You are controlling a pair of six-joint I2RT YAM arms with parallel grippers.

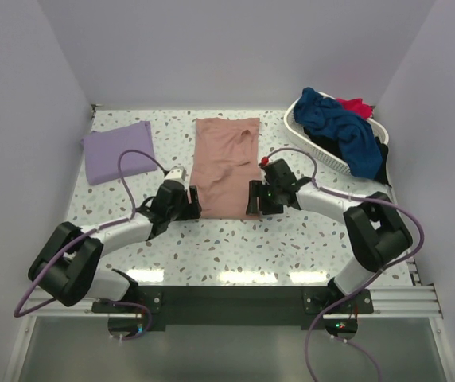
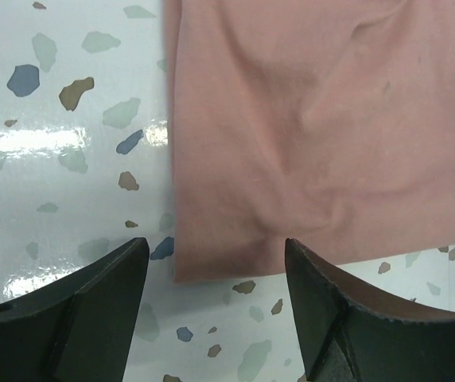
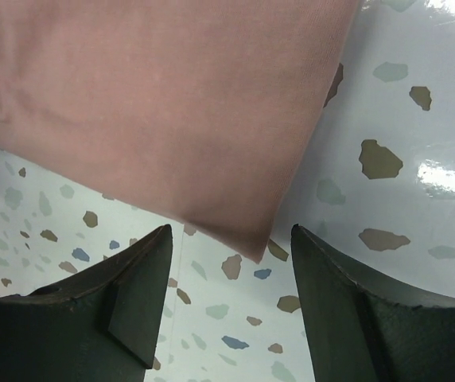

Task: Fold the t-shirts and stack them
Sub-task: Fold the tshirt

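A dusty-pink t-shirt point(image 1: 226, 163) lies folded into a long strip in the middle of the table. My left gripper point(image 1: 192, 201) stands open at its near left corner point(image 2: 181, 274); the corner is between the black fingers point(image 2: 92, 310). My right gripper point(image 1: 254, 197) is open at the near right corner point(image 3: 258, 253), with the cloth between its fingers. A folded lavender t-shirt point(image 1: 119, 151) lies flat at the far left. Navy blue point(image 1: 340, 127), red point(image 1: 355, 105) and black point(image 1: 383, 159) t-shirts are heaped in the basket.
A white slatted laundry basket point(image 1: 311, 135) stands at the far right, tilted toward the table's middle. The speckled tabletop point(image 1: 235, 239) runs between the shirt and the arm bases. Purple cables loop over both arms.
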